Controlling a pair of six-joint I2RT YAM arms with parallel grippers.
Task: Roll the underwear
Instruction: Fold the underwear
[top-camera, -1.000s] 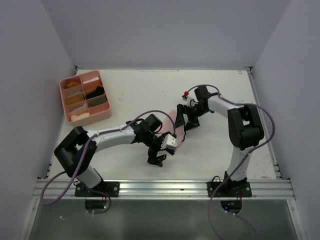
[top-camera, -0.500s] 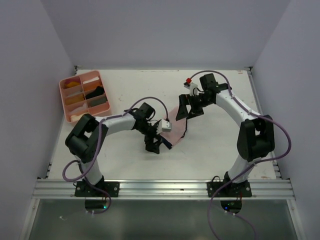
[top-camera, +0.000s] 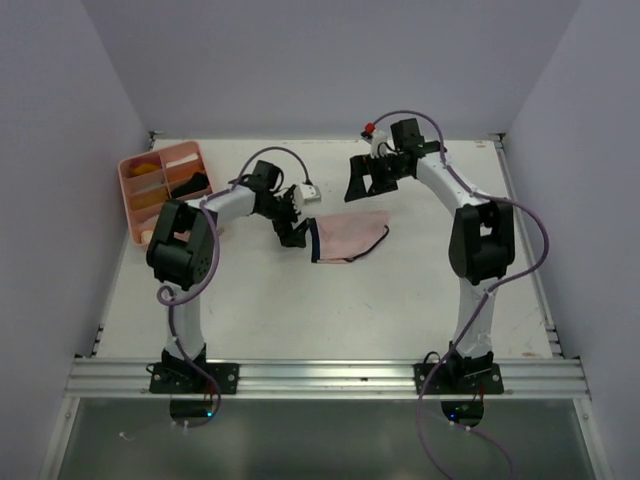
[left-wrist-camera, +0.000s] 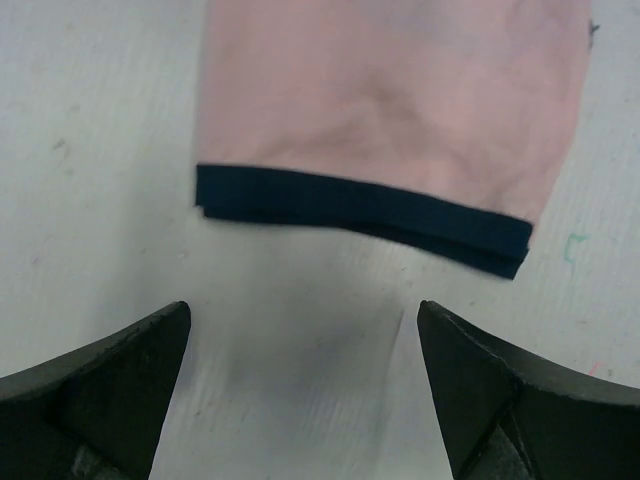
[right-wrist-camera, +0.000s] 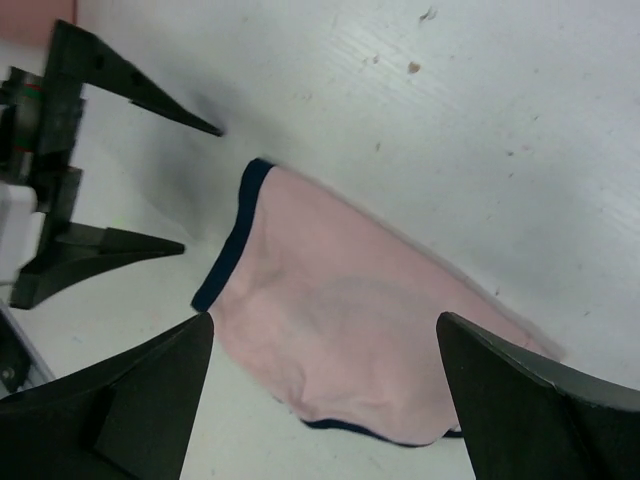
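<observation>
underwear (top-camera: 350, 236): one pale pink piece with dark edging, lying flat and spread out near the middle of the table (top-camera: 420, 300).
left jaws: mine, wide open and empty, low over the table. the dark waistband (left-wrist-camera: 360, 205) lies just ahead of my tips, apart from them and not between them.
right jaws: mine, wide open and holding nothing, raised on the far side of the underwear. in my wrist view the cloth shows below and between the tips, untouched.
tray (top-camera: 137, 215): one pink compartment tray at the far left, well apart from the underwear and partly behind my left arm (top-camera: 225, 203). its contents are too small to name.
count: one underwear on the open table, two arms, two pairs of jaws, one tray.
</observation>
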